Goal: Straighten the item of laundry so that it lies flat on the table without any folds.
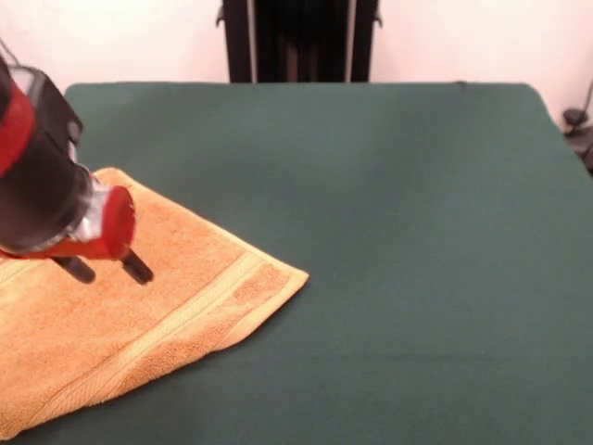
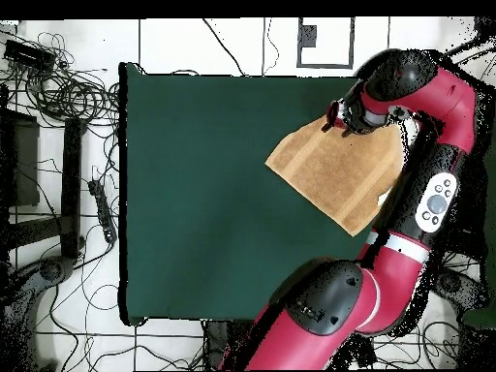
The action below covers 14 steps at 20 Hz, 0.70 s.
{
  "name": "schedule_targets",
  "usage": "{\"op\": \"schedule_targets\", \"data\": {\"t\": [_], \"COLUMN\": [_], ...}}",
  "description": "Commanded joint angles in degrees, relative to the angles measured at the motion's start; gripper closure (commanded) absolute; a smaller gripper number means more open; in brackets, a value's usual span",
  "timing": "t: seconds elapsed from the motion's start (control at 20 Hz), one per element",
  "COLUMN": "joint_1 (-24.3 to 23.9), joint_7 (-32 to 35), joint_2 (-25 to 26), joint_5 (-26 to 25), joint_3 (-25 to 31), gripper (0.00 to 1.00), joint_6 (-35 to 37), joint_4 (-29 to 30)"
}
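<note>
The towel (image 1: pixel 111 324) is orange-tan terry cloth, its pile looped, rough and matt; 2 flatter, ribbed woven bands run across it, one near each of two opposite edges. The table (image 1: pixel 389 232) wears a dark green cloth, fine-grained, even and matt, with no shine. The arm (image 2: pixel 426 208) has smooth, glossy red shells that look like plastic, joined by black sections with a duller sheen. The gripper (image 1: pixel 109 269) shows a red glossy body, a bright metallic collar and 2 black, matt fingers (image 1: pixel 136 268).
</note>
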Motion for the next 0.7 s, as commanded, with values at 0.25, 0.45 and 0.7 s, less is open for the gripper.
{"op": "schedule_targets", "data": {"t": [0.25, 0.45, 0.7], "joint_1": [3.06, 3.38, 3.69], "joint_7": [14.54, 14.67, 14.44], "joint_2": [3.72, 4.74, 6.18], "joint_5": [-2.06, -3.05, -3.02], "joint_3": [0.51, 1.05, -0.32], "gripper": [0.0, 0.0, 0.0], "joint_6": [-3.68, -4.1, -6.07], "joint_4": [6.64, 5.89, 6.34]}}
